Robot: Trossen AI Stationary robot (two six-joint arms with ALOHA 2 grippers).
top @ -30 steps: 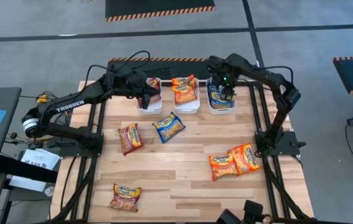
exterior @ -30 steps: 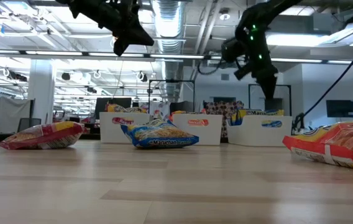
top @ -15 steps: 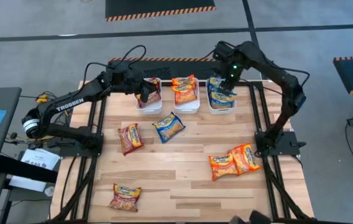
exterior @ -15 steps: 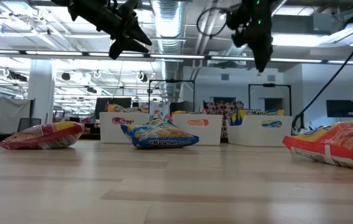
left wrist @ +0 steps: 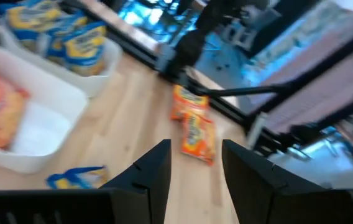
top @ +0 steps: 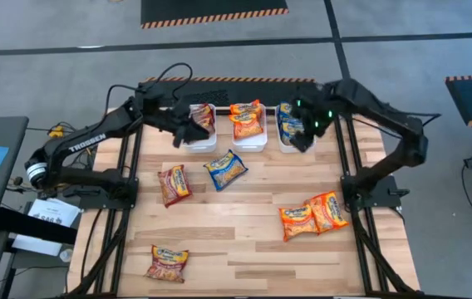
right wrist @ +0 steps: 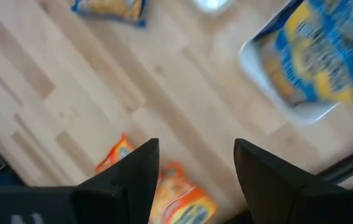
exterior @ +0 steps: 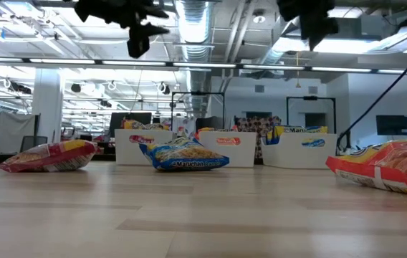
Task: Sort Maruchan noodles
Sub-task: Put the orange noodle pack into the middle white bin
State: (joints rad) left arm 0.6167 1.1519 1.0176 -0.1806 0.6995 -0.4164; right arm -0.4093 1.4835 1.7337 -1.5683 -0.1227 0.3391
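Wooden tabletop [top: 236,241] under open workshop lighting, three white bins in a row along the far edge: left bin [top: 200,139] with maroon packets, middle bin [top: 249,141] orange, right bin [top: 294,143] blue. Left gripper [top: 184,135] just beside the left bin, fingers parted and empty. Right gripper [top: 300,141] over the right bin's near edge, fingers wide apart, nothing between them. Loose Maruchan noodles still out on the wood: maroon packet [top: 174,183] and blue packet [top: 225,169] just toward the near side from the left gripper, clearly the closer arm; blue packet's long axis on a diagonal. Orange pair [top: 312,214] nearer the right arm. Another maroon packet [top: 167,263] near the front edge, well apart from both. Both grippers cut off in the low view; bin contents only partly readable.
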